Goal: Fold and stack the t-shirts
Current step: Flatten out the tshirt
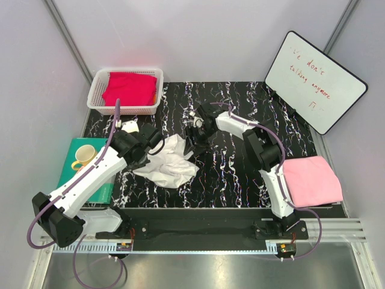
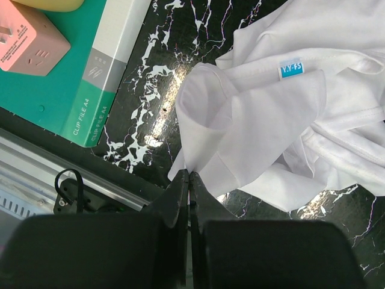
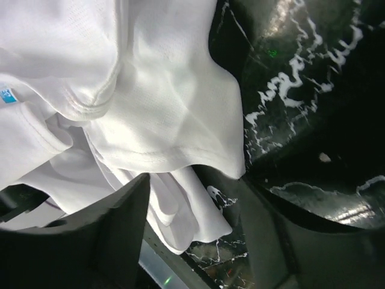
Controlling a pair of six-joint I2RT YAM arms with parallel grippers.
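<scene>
Crumpled white cloth t-shirt [image 1: 165,162] lies left of centre on the black marbled worktop [image 1: 228,174]. We see our left gripper [image 2: 189,176] pressed together, pinching its edge. Our right gripper [image 3: 195,186] stands spread, with cloth between its jaws.

Soft matt cloth t-shirt [image 2: 271,114] on glossy marbled tabletop [image 2: 138,54]

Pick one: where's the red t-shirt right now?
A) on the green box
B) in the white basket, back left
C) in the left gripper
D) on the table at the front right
B: the red t-shirt lies in the white basket at the back left. It is the pink t-shirt that lies at the front right, and the left gripper is shut on the white t-shirt.
</scene>
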